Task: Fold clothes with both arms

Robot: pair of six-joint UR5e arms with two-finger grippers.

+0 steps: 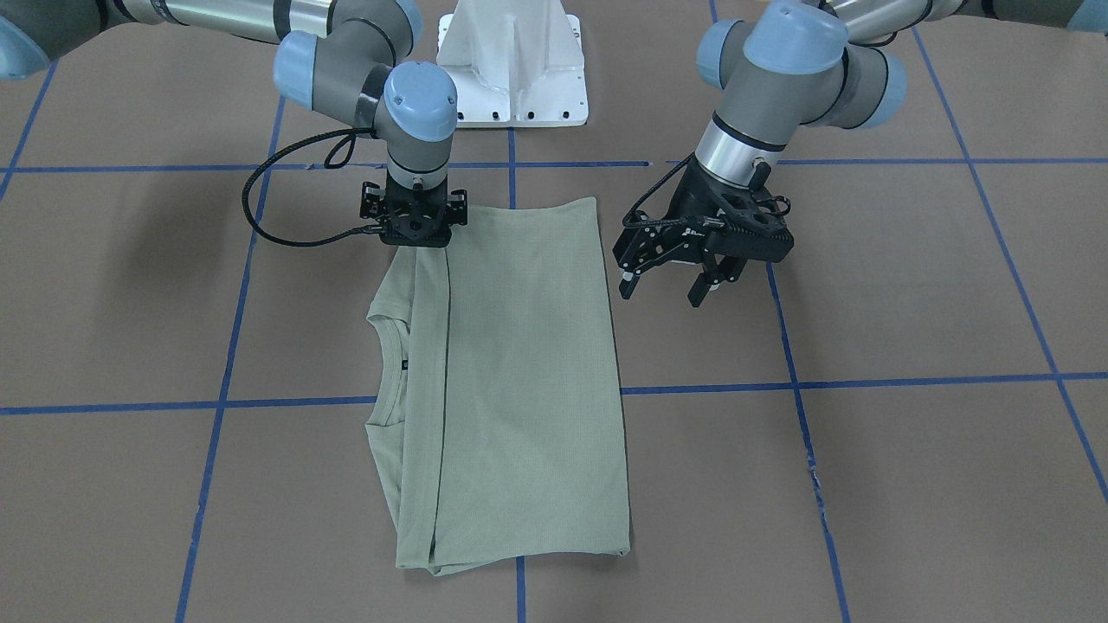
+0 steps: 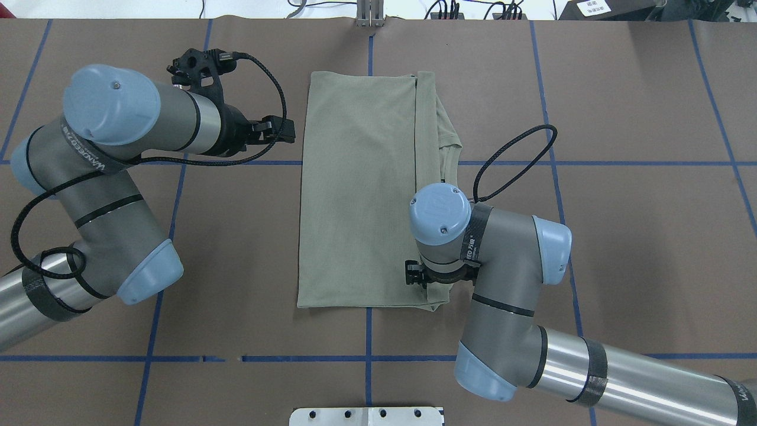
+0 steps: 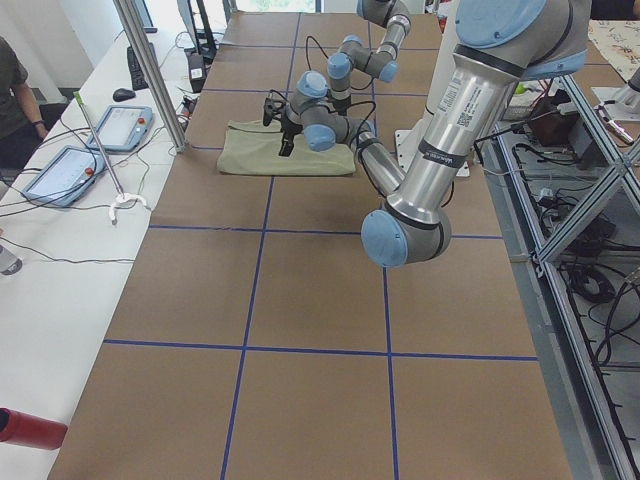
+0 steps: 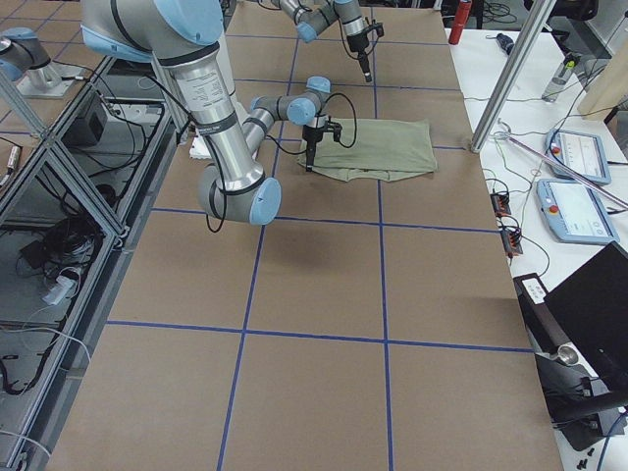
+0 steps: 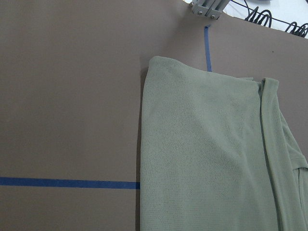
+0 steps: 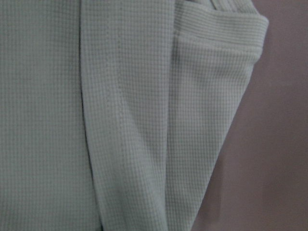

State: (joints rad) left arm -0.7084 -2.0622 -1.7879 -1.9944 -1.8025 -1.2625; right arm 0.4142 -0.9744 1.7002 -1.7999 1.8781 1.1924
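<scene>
Pale sage-green knit shirt (image 1: pixel 519 363) folded flat, mid brown paper-covered bench (image 1: pixel 866 476). Left black two-finger claw (image 1: pixel 662 290) spread, just beside shirt, apart. Right claw (image 1: pixel 415 229) down on shirt corner; grip can't tell.

The left arm (image 2: pixel 100 195) and right arm (image 2: pixel 508 278) are silver-grey tubes with pale blue joint caps (image 2: pixel 440 207), black braided cables (image 1: pixel 245 203) and white lettering.

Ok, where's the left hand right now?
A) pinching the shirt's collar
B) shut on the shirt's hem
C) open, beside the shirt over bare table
C: the left hand hangs open over the table beside the shirt, off the fabric.
</scene>
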